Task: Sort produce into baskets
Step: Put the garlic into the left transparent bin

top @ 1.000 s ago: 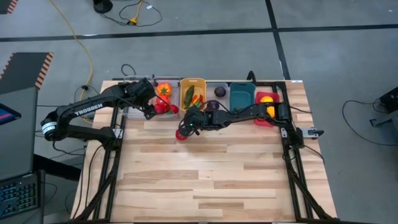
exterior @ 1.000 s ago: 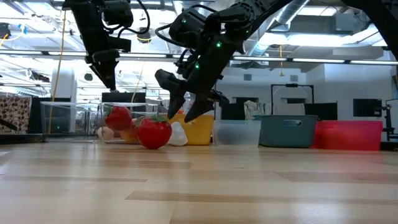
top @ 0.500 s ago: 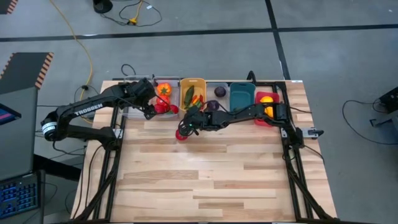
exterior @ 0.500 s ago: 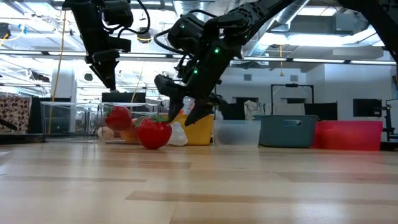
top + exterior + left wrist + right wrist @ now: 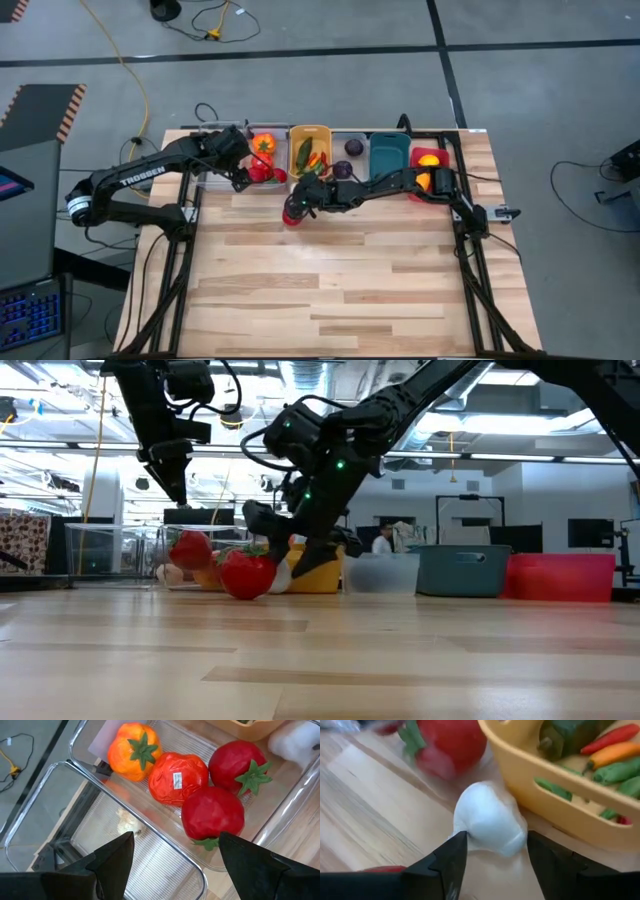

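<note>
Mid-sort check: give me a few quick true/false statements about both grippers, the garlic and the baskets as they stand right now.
1. The right gripper has open fingers on either side of the white garlic. True.
2. The garlic lies inside the yellow basket. False: it lies on the table beside that basket.
3. The left gripper hangs open over a clear basket holding red tomatoes. True.
4. The left gripper holds an orange tomato. False: the orange tomato sits in the basket, ungripped.
5. The teal basket holds chilies. False: the chilies are in the yellow basket.

White "TROSSEN" lettering on the left arm [image 5: 140,178], small unreadable sticker on a red tomato [image 5: 177,778]
</note>
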